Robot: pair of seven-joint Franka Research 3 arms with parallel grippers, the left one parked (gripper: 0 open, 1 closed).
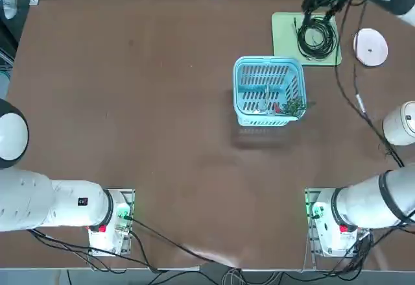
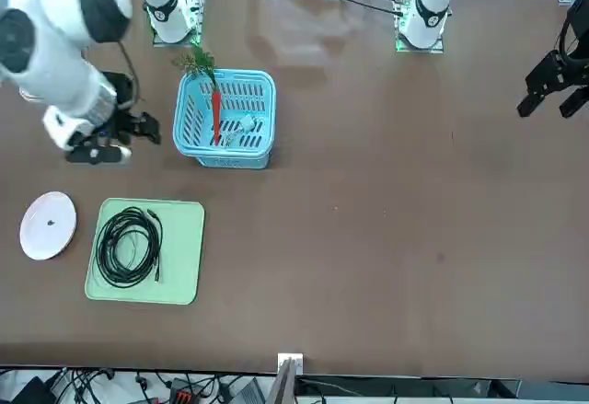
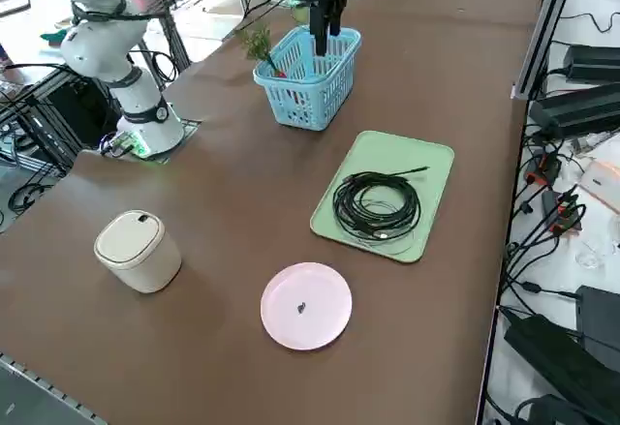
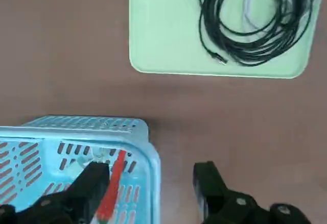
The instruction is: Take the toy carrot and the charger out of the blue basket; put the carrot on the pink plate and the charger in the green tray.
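Observation:
The blue basket stands mid-table. The toy carrot leans inside it, its green fronds poking over the rim. A small pale charger lies on the basket floor beside the carrot. The green tray lies near the basket and holds a coiled black cable. The pink plate sits beside the tray, bare. My right gripper hangs open above the basket's tray-side wall, one finger over the inside near the carrot and the other over the table. It holds nothing.
A white lidded container stands near the table's right edge, toward my base. Cables and equipment lie beyond the table edges.

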